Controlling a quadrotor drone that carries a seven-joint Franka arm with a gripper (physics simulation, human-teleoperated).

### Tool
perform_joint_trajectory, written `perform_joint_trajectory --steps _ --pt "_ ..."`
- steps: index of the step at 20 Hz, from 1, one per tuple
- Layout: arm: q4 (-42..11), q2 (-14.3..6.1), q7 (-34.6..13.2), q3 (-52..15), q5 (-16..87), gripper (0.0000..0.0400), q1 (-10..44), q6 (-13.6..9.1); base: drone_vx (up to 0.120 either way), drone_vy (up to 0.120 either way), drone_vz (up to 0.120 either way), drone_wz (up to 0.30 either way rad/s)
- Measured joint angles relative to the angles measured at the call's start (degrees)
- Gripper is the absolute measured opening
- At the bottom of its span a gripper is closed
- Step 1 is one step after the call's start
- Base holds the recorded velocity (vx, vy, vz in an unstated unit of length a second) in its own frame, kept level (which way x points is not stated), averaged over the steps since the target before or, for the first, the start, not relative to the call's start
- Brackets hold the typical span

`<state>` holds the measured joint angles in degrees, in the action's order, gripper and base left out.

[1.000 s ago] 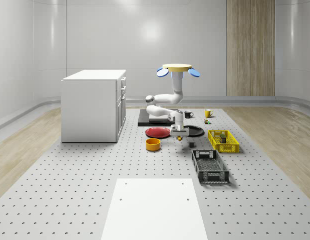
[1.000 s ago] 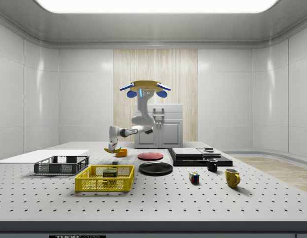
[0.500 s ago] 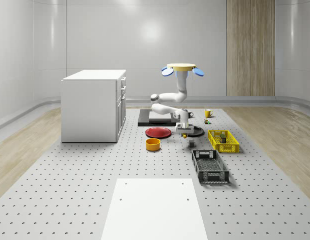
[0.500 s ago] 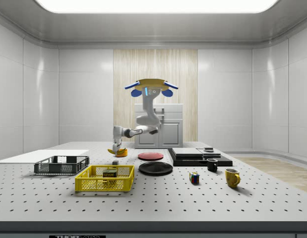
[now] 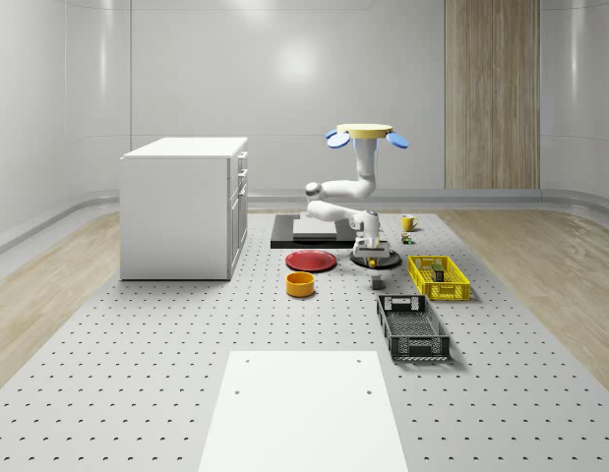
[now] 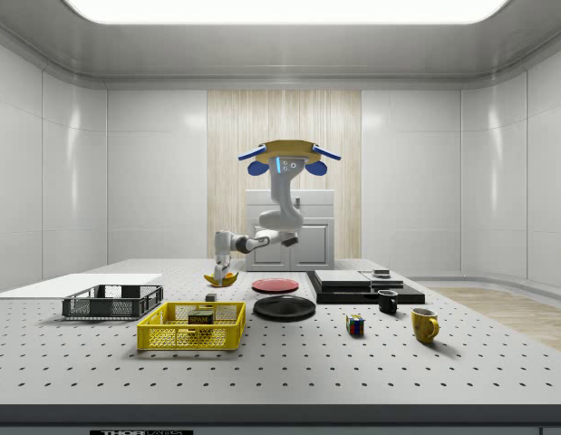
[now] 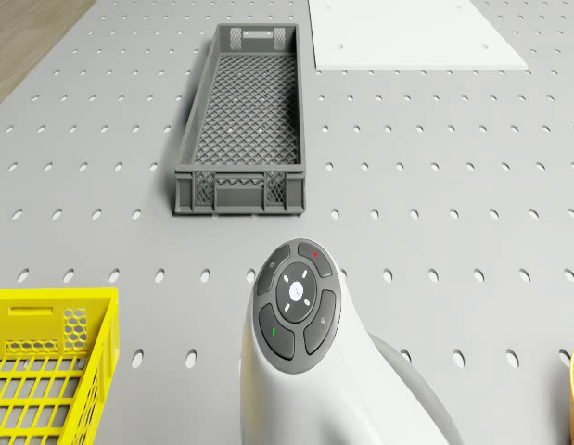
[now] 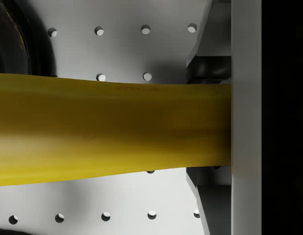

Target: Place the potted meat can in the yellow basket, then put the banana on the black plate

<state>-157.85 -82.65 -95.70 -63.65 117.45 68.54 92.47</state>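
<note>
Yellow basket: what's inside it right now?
The yellow basket holds the meat can, its label showing through the mesh in the side view. The banana is not in it; the pincer grips it above the table. The basket's floor behind the can is hidden.

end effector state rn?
End effector: closed on the banana, carried above the table near the black plate. Drone hovers above.

banana [image 8: 112, 129]: smooth, matt yellow skin — you'll see a soft sheen along it
table [image 7: 435, 185]: matt grey metal, drilled with holes
grey crate [image 7: 242, 120]: dull plastic mesh
basket [image 7: 45, 371]: bright yellow plastic lattice
arm [image 7: 300, 371]: glossy white shell — your wrist buttons are dark
</note>
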Motion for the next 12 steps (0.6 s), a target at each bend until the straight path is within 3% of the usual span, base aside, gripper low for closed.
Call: perform_joint_trajectory --steps 9,12 --pt "0.02 -0.23 -0.09 -0.04 -0.11 0.0200 0.12 0.22 -0.120 0.120 0.000 0.000" --pt "0.03 -0.31 -0.12 -0.05 -0.15 0.0200 0.16 0.28 -0.120 0.000 0.000 0.000"
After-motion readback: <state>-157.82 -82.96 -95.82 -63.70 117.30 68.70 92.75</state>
